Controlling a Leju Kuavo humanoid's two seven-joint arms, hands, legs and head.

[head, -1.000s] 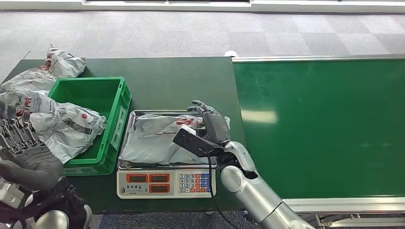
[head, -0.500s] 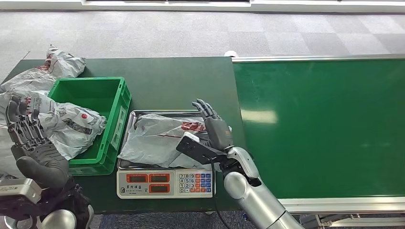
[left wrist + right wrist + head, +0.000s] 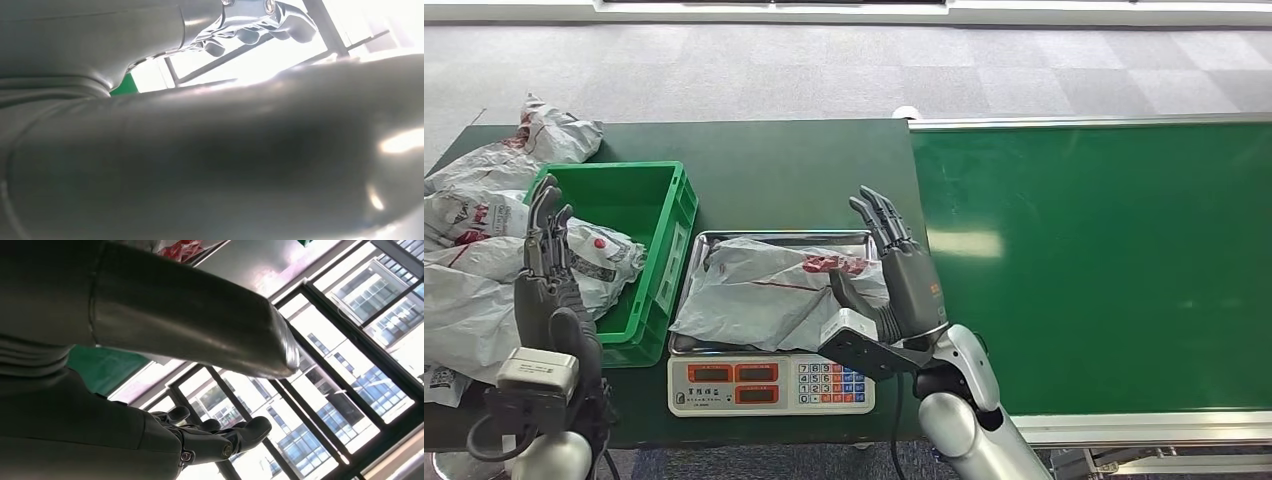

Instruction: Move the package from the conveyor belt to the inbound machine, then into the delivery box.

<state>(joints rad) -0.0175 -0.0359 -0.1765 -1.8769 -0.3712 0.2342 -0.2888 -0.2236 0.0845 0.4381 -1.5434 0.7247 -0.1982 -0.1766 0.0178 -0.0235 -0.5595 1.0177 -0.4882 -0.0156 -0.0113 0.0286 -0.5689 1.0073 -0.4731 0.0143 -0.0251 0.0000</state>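
Note:
A grey plastic package (image 3: 764, 292) with red print lies on the steel tray of the weighing scale (image 3: 769, 383). My right hand (image 3: 902, 272) is raised just right of the package, fingers straight and apart, holding nothing; in the right wrist view its thumb (image 3: 200, 320) is large and close. My left hand (image 3: 549, 268) stands upright at the front left corner of the green delivery box (image 3: 639, 205), fingers extended and empty. Another grey package (image 3: 574, 262) lies over the box's left wall. The green conveyor belt (image 3: 1104, 260) on the right carries nothing.
More grey packages (image 3: 484, 175) are piled on the dark green table (image 3: 794, 170) left of the box. The scale's keypad and red displays face me at the table's front edge. Grey carpet lies beyond the table.
My right hand has lifted off the package on the scale and moved right, fingers still open. My left hand has moved right, up to the green box's corner.

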